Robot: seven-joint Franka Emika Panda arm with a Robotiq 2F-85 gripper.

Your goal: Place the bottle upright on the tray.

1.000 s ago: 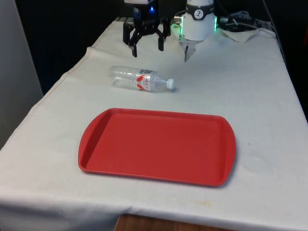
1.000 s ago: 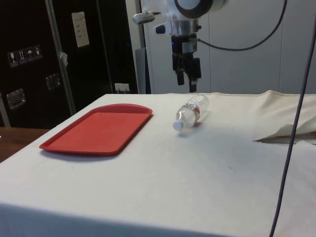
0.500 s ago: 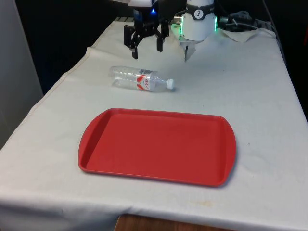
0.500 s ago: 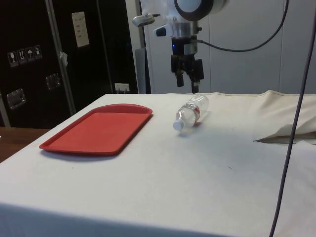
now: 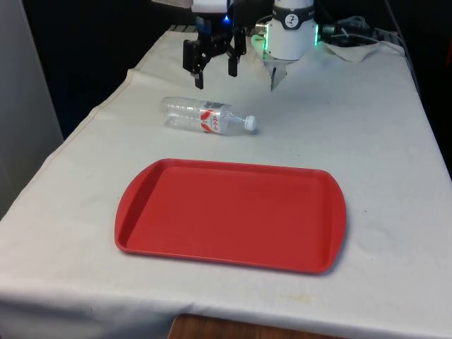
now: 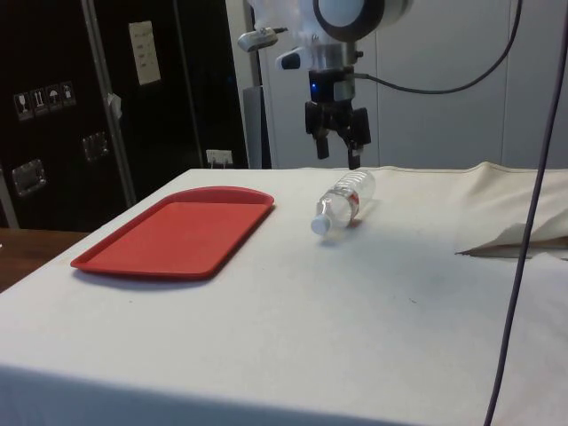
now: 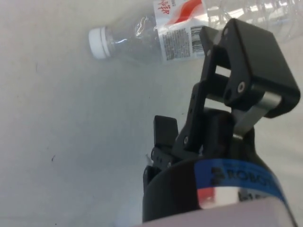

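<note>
the bottle (image 5: 206, 116) lies on its side on the surface (image 5: 367, 127), just beyond the red tray (image 5: 231, 214). the claw (image 5: 213, 69) hangs open above it, empty. best to descend squarely over the labelled middle, jaws straddling the body, before closing.

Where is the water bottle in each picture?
Front view: bottle lies on its side beyond the red tray, cap towards the front view's right.
Side view: bottle lies right of the tray.
Wrist view: bottle beyond the hand.
Shared landmark: its white cap.
</note>
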